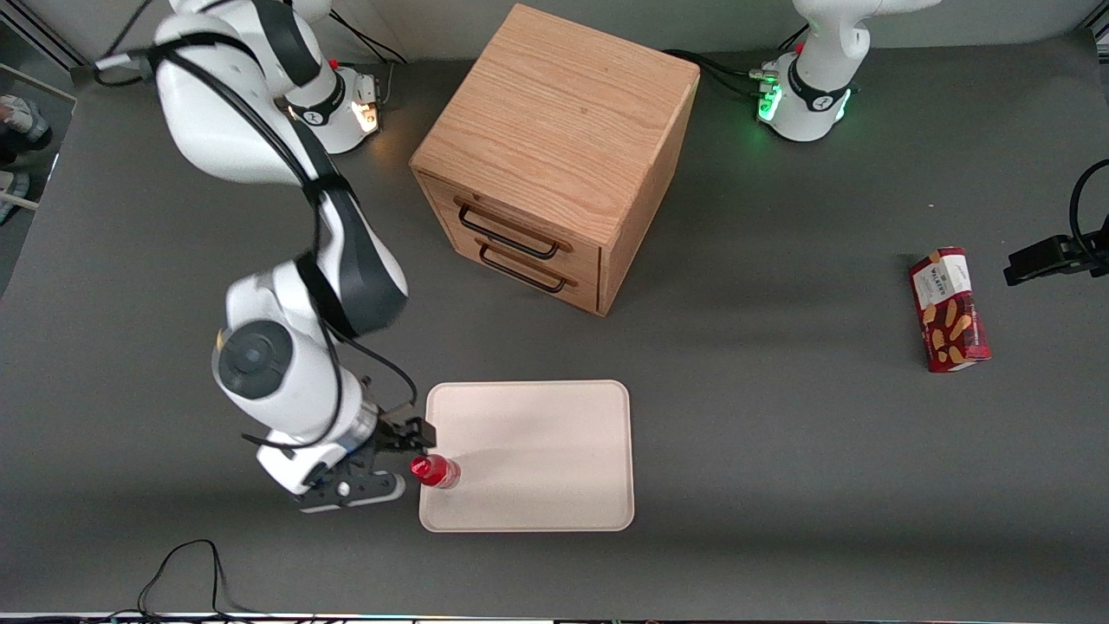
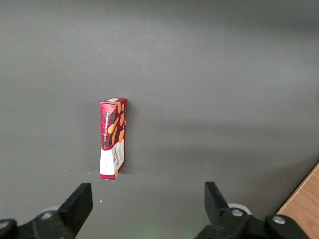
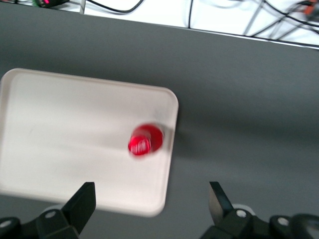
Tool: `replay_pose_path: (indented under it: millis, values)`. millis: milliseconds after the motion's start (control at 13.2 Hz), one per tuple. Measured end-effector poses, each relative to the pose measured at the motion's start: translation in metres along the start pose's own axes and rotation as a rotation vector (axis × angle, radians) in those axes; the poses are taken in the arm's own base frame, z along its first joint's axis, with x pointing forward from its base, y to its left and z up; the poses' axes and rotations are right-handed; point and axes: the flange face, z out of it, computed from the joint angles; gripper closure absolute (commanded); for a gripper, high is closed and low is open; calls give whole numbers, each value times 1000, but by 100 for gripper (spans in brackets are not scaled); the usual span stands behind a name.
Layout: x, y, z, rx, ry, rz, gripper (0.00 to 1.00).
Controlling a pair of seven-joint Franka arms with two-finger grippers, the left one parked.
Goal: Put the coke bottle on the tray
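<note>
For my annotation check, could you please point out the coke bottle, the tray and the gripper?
coke bottle (image 1: 436, 471): front view, on its red cap.
tray (image 1: 537, 433): front view, on its bare floor.
gripper (image 3: 152, 201): right wrist view, midway between its open fingertips, above the tray.

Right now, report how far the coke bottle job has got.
Done: the coke bottle stands upright on the tray, close to its edge at the working arm's end. In hand: nothing; the gripper is open, beside and above the bottle, not touching it. Left: only moving the arm clear.
</note>
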Motion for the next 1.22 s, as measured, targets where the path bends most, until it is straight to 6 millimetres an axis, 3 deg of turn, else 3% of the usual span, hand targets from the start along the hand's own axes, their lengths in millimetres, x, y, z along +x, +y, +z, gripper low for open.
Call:
replay_pose_path:
  millis: [228, 532, 760, 912, 1216]
  values:
    - [-44, 26, -85, -12, -22, 25, 0]
    - [-115, 106, -147, -36, -63, 114, 0]
    - [-158, 165, -177, -41, -60, 125, 0]
    - [-178, 193, -191, -42, -49, 100, 0]
    - [-187, 239, -199, -43, -36, 69, 0]
